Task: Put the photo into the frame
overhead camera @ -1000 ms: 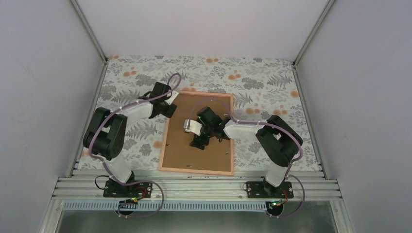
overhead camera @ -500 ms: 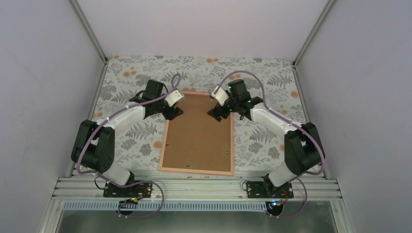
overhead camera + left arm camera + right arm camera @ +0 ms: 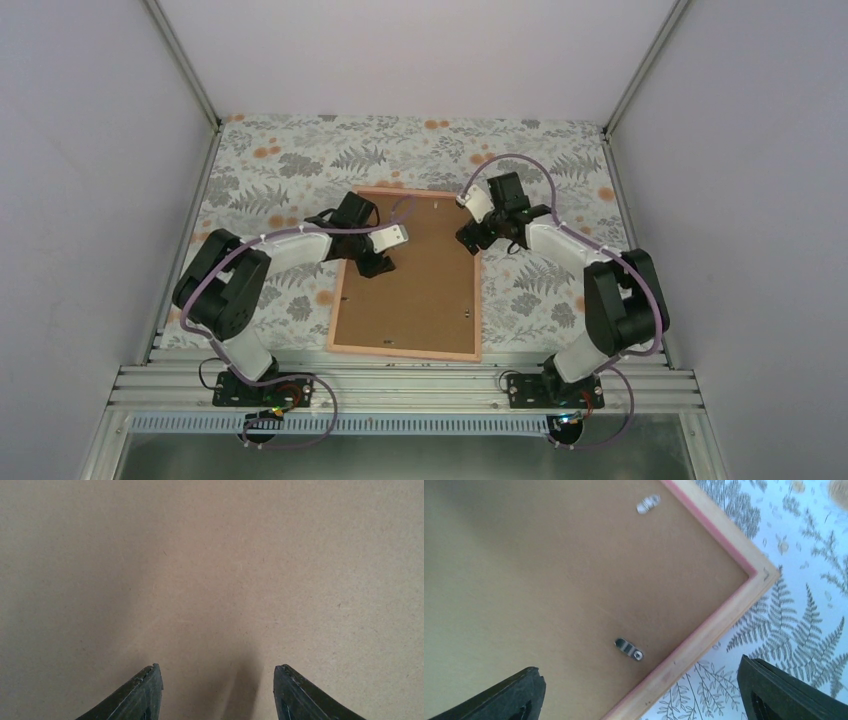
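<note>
Left gripper (image 3: 217,672) is hovering half-open, right gripper (image 3: 638,664) gaping wide, both empty. Probably securing flat brown backing board (image 3: 549,580) in thin pink-orange rectangular frame (image 3: 724,615); next, turning small metal clip (image 3: 629,649).

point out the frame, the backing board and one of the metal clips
frame (image 3: 405,352), top view, middle of its near rail
board (image 3: 415,285), top view, bare brown middle
clip (image 3: 629,649), right wrist view, middle of the metal tab by the frame's corner
</note>
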